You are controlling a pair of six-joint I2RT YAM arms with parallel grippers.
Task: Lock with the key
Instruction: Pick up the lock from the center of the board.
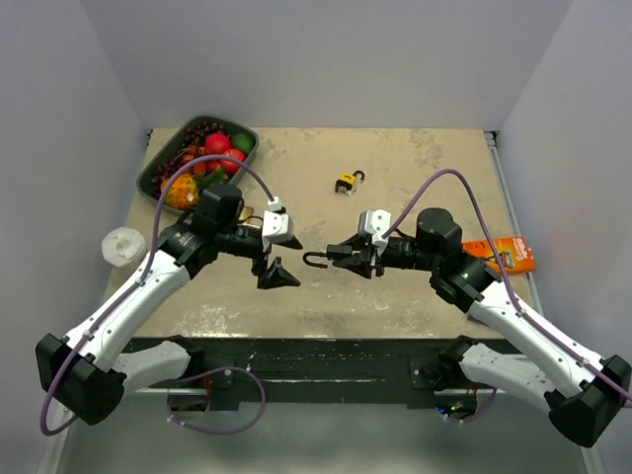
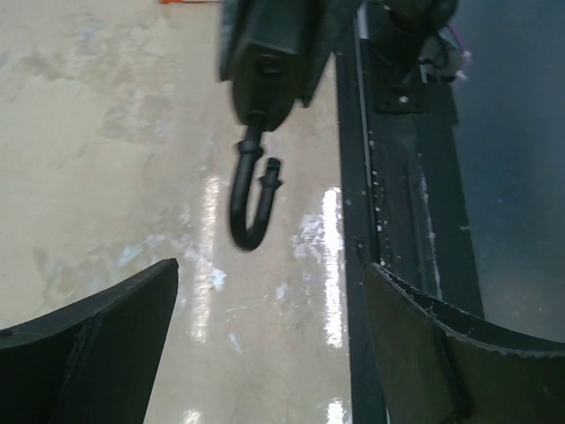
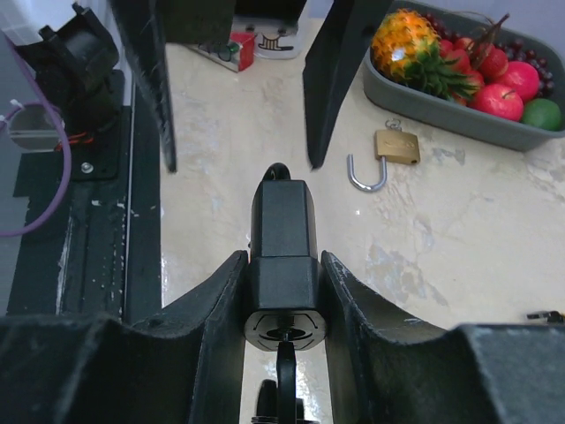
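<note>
Top external view: the right hand (image 1: 348, 259) is closed on a black padlock (image 1: 336, 259) and holds it above the desk (image 1: 415, 286), near the front middle. Its shackle (image 1: 314, 260) is unlatched and points toward the left hand (image 1: 277, 273). That hand is just beside the shackle, its jaws spread wide with nothing between them.

In the left wrist view the padlock (image 2: 265, 53) hangs ahead of the fingers (image 2: 88, 353). One leg of the shackle (image 2: 252, 199) is out of the body.

In the right wrist view the padlock body (image 3: 282, 238) sits clamped between the two fingers (image 3: 212, 309). A dark stem, apparently the key (image 3: 284, 375), sits at the keyway, though blur hides its detail.

A brass padlock (image 3: 397, 146) lies on the desk by the fruit tray (image 1: 148, 178) with its shackle open. A yellow padlock (image 1: 348, 182) lies farther back, and an orange pack (image 1: 499, 254) sits at the right edge.
</note>
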